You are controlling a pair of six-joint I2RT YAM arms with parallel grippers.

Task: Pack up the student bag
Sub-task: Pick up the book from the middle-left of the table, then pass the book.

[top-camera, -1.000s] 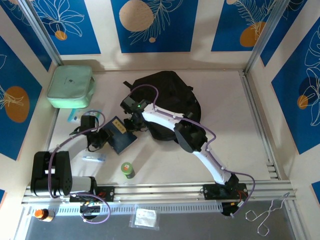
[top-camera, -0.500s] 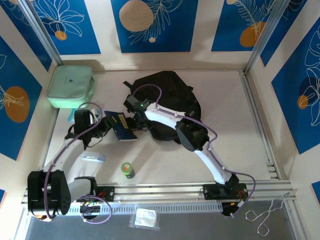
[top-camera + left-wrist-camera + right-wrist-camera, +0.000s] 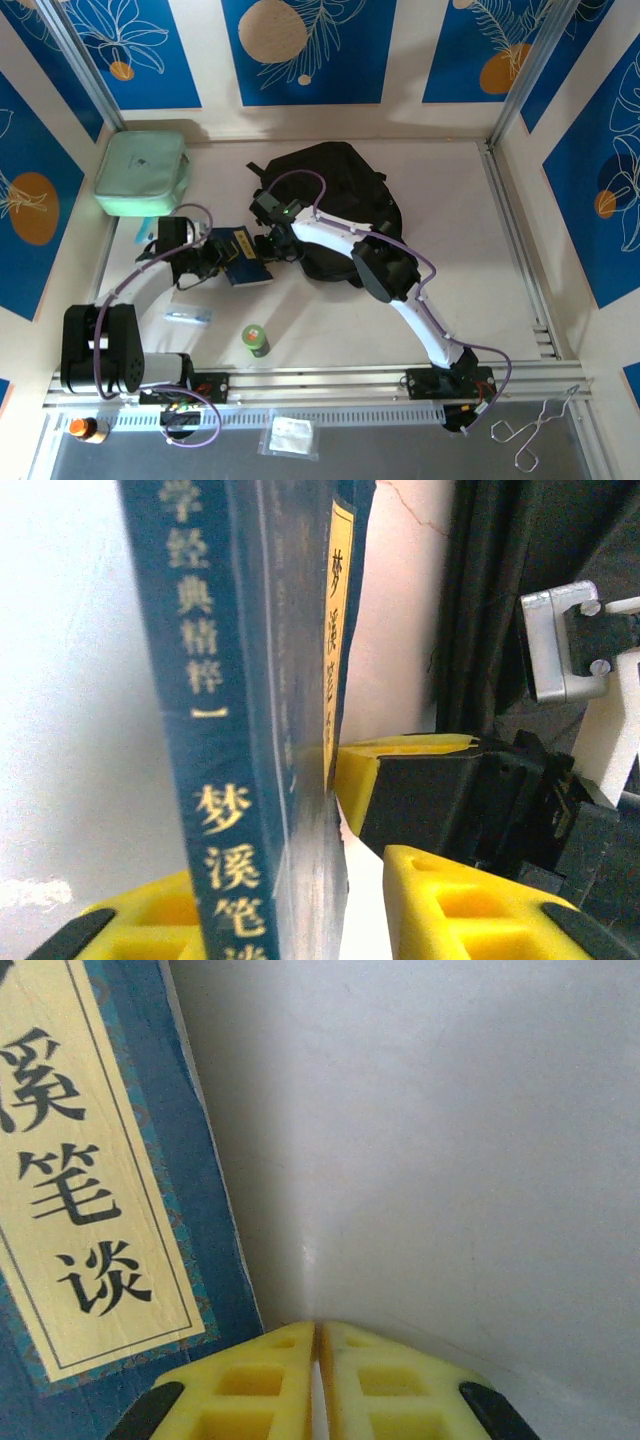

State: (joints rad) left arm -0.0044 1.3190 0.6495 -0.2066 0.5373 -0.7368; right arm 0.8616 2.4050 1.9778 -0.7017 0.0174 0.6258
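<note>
Book (image 3: pixel 243 262) lifted; bag (image 3: pixel 345 185) behind right hand (image 3: pixel 316 1332)

book (image 3: pixel 235 730) cropped at edges, student bag (image 3: pixel 340 170) partly behind right arm (image 3: pixel 330 232)

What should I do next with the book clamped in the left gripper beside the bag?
Probably lift the right gripper clear of the blue book. The left gripper grips the book on edge, and the shut right fingers sit against its cover, between it and the student bag, so they seem to block the way in.
</note>
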